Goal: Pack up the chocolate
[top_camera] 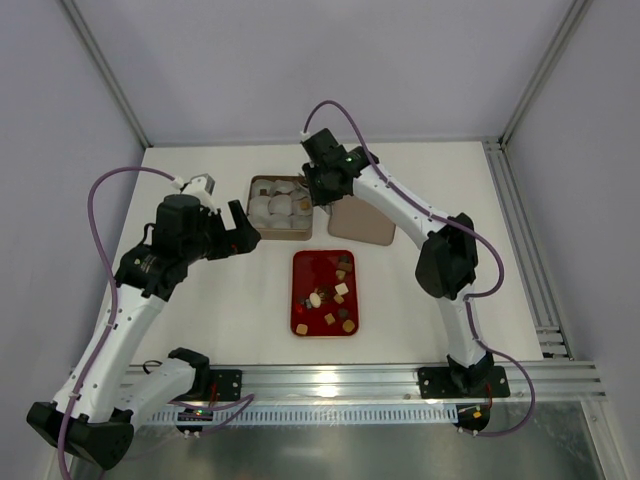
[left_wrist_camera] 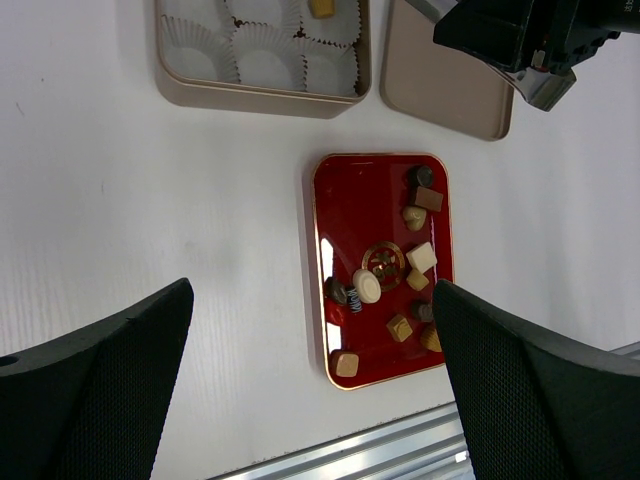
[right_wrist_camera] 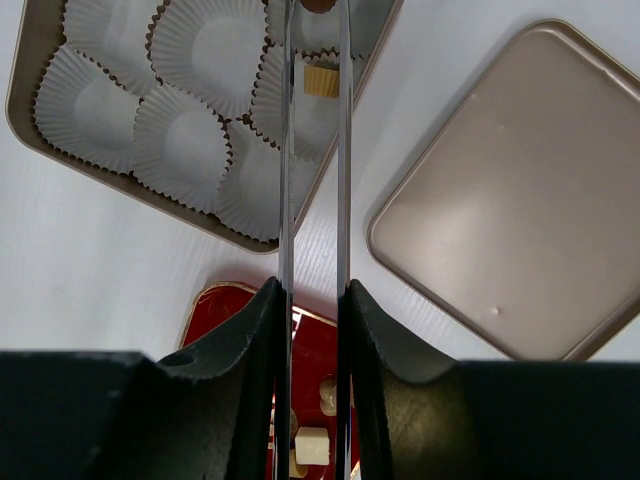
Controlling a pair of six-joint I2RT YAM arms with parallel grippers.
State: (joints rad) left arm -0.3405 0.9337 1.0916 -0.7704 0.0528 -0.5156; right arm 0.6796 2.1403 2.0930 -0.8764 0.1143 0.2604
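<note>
No text, label or number can be read anywhere.

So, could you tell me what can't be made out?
Right wrist view: a brown piece at the tips of the right gripper is cut off by the top edge; grip unclear.
Top view: that gripper covers the right side of the gold tin.
Left wrist view: top edge cuts off the tin's far end.
Top view: chocolates on the red tray too small to sort.

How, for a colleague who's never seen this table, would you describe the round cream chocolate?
On the white table, find the red tray in front of the tan tin. Beside its gold emblem lies the round cream chocolate, the only flat pale disc; neighbours are square or dark.
</note>
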